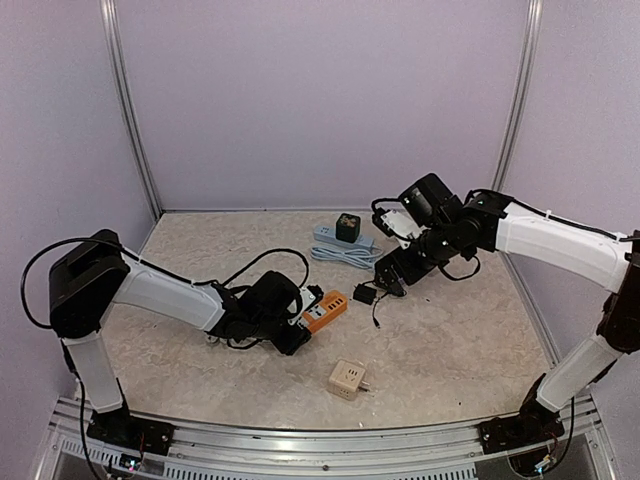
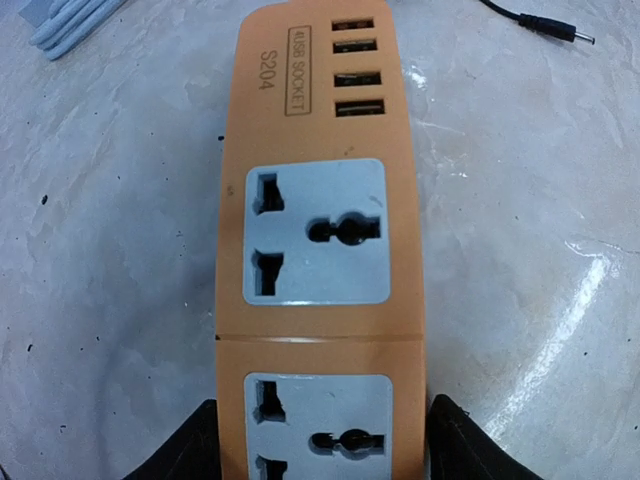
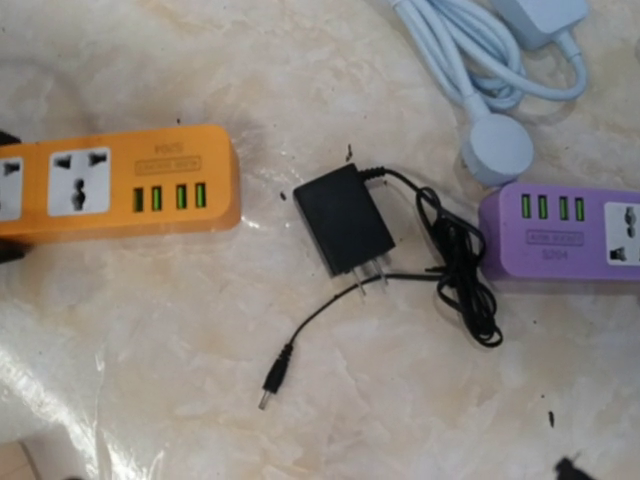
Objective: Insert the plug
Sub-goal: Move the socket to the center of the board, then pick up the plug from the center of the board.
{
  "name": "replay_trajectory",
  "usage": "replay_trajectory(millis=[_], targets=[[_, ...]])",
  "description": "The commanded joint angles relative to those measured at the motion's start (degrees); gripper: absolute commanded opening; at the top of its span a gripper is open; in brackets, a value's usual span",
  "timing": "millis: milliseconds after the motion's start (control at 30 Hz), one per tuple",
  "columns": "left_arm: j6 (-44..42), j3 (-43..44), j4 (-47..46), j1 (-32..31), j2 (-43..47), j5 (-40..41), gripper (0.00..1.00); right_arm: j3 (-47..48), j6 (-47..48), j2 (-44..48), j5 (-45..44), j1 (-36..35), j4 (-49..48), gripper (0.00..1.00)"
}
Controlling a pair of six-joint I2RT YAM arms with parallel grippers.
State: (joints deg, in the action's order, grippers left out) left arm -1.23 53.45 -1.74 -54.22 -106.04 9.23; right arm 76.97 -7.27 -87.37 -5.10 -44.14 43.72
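A black adapter plug point(image 3: 343, 220) lies flat on the table, its two prongs pointing toward the camera and its thin cable coiled beside it point(image 3: 465, 270). It also shows in the top view point(image 1: 363, 295). My right gripper point(image 1: 390, 277) hovers just above and behind the adapter and holds nothing; only a dark fingertip point(image 3: 570, 466) shows at the wrist view's bottom edge. My left gripper point(image 1: 288, 322) is opening around an orange power strip point(image 2: 320, 250), its black fingers point(image 2: 462, 448) beside both sides. The strip's sockets face up point(image 1: 326, 310).
A purple power strip point(image 3: 565, 235) lies beside the adapter, and a black cube point(image 1: 347, 228) sits on a pale blue strip with a white cable behind the adapter. A beige cube adapter point(image 1: 347, 378) sits near the front. The adapter's barrel connector point(image 3: 272, 383) lies loose.
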Motion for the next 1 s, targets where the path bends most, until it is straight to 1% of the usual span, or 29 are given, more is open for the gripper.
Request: replay_trajectory(millis=[0, 100, 167, 200, 267, 300, 333, 467, 600, 733, 867, 967], targets=[[-1.20, -1.93, 7.60, -0.54, -0.12, 1.84, 0.68, 0.71, 1.24, -1.12, 1.63, -0.97, 2.27, 1.00], [0.92, -3.06, 7.43, -0.37, 0.61, 5.56, 0.76, 0.26, 3.25, -1.62, 3.40, -2.27, 3.61, 1.00], [3.82, -4.34, 6.35, -0.30, 2.38, 7.53, 0.80, -0.15, 4.75, -2.17, 4.18, -4.25, 4.79, 1.00], [4.99, -4.99, 5.61, -0.17, 4.14, 8.44, 0.84, -0.22, 5.48, -2.97, 4.58, -5.57, 5.43, 1.00], [7.24, -6.09, 5.23, 0.36, 6.78, 10.45, 0.88, -0.33, 6.53, -4.49, 4.73, -9.25, 6.54, 1.00], [8.31, -6.65, 5.33, 0.75, 7.86, 11.71, 0.93, -0.06, 6.52, -5.72, 4.67, -11.09, 7.17, 1.00], [9.22, -7.14, 5.60, 1.05, 9.79, 12.83, 0.95, 0.32, 6.25, -6.88, 4.31, -13.06, 8.00, 1.00], [11.38, -10.34, 5.17, 1.52, 16.21, 15.31, 0.96, 1.63, 4.70, -10.37, 2.91, -18.87, 11.07, 1.00], [12.65, -13.60, 3.76, 2.29, 22.15, 15.98, 0.99, 3.55, 3.07, -13.08, 1.35, -21.61, 13.34, 1.00], [13.20, -14.74, 4.28, 2.91, 24.79, 17.21, 0.99, 5.87, 2.23, -15.48, 1.75, -23.59, 14.37, 1.00], [13.67, -15.40, 4.39, 2.98, 25.67, 18.72, 0.99, 8.14, 1.28, -18.17, 3.19, -25.24, 14.97, 1.00], [14.35, -15.91, 4.22, 3.06, 26.27, 20.08, 0.99, 9.27, 0.45, -20.98, 2.55, -25.89, 16.44, 1.00]])
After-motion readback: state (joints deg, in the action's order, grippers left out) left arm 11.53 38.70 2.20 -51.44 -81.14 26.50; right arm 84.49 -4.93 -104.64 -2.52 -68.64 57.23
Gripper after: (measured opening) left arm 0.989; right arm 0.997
